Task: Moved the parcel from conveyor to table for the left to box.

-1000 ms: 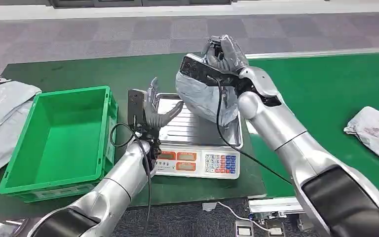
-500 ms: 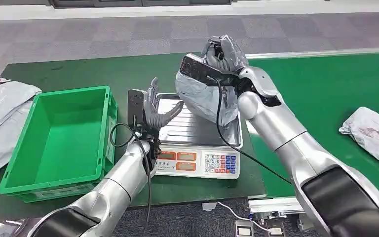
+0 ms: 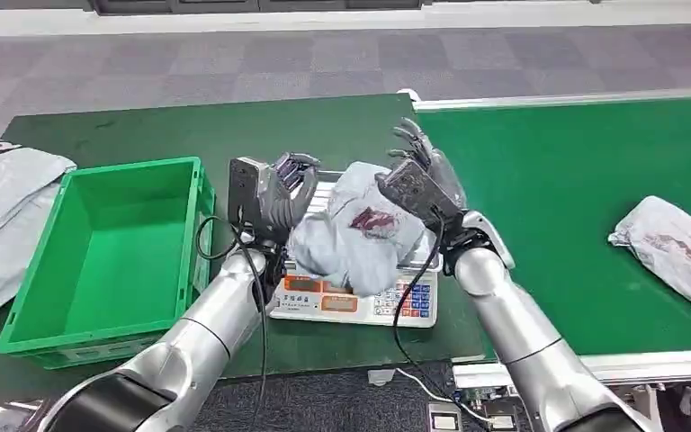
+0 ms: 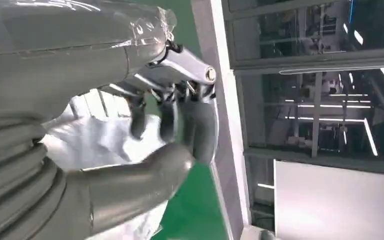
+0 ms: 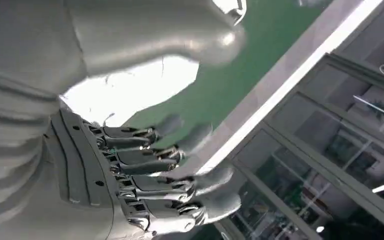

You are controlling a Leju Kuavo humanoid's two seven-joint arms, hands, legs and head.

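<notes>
Parcel [image 3: 357, 236] now down on scale [image 3: 353, 300]; right robot hand [image 3: 425, 162] released, left robot hand [image 3: 286, 191] beside it

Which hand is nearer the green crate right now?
Left. The left hand is at the parcel on the scale, just beside the green crate. The right hand is on the parcel's far side, away from it.

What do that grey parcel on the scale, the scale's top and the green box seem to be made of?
The grey parcel looks like a soft plastic mailer bag: matte, crumpled and sagging over the scale's edge. The scale's top seems to be bare metal, probably steel, silvery with a ribbed sheen. The green box looks like rigid moulded plastic, smooth and evenly coloured.
</notes>
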